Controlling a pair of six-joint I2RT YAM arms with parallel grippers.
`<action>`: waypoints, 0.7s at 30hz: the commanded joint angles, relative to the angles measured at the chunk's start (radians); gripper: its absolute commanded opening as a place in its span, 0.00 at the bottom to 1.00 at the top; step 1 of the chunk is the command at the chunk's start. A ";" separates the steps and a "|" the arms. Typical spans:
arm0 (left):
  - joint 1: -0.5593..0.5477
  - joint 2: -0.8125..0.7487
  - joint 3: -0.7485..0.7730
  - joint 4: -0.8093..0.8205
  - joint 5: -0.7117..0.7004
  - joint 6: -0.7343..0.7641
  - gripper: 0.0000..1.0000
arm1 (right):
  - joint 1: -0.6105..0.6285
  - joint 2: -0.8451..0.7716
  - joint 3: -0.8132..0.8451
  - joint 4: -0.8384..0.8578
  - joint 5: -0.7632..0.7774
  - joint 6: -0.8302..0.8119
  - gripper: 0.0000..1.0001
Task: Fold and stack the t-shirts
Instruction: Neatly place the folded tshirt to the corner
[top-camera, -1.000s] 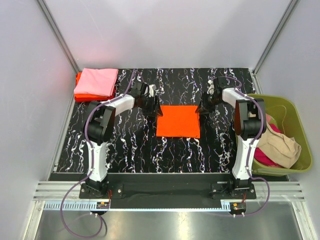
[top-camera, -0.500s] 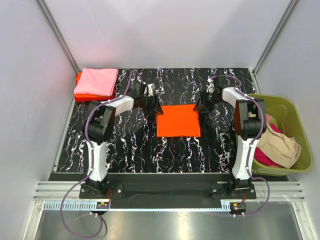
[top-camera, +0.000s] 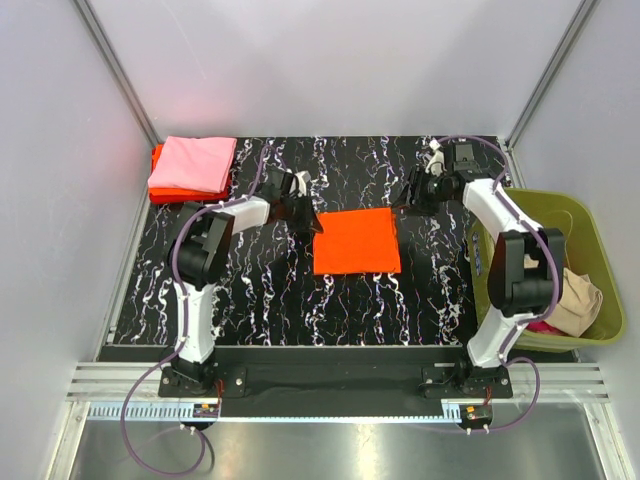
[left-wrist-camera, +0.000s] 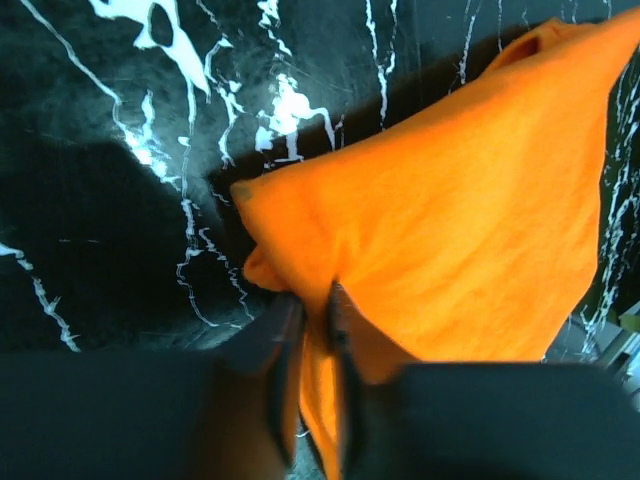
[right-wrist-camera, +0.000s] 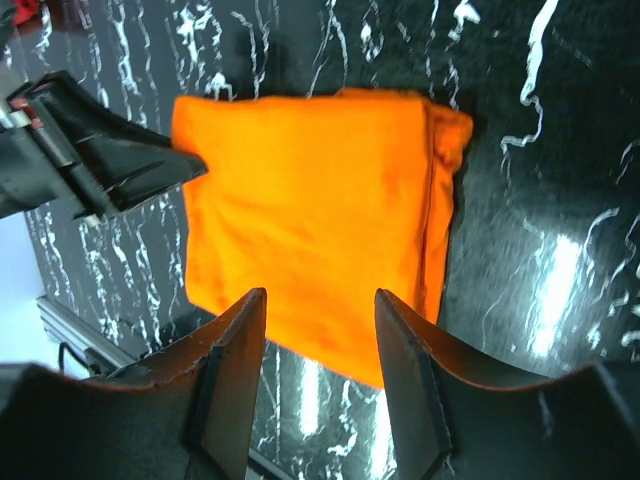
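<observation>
One orange t-shirt (top-camera: 356, 241) folded; left claw (left-wrist-camera: 313, 305) pinching its corner; right claw (right-wrist-camera: 320, 300) open.

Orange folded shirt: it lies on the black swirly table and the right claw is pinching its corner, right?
Not quite. The bright orange folded shirt does lie on the black marbled table, but it is the left claw that is pinching its corner, as the left wrist view shows. The right claw is open and holds nothing.
</observation>
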 joint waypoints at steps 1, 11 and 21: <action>-0.017 -0.030 -0.016 -0.028 -0.088 0.019 0.10 | -0.002 -0.093 -0.038 0.012 -0.025 0.022 0.55; -0.036 -0.227 0.092 -0.276 -0.254 0.149 0.00 | 0.001 -0.281 -0.153 0.010 -0.068 0.035 0.56; 0.000 -0.250 0.260 -0.506 -0.394 0.322 0.00 | 0.006 -0.381 -0.174 0.016 -0.136 0.068 0.57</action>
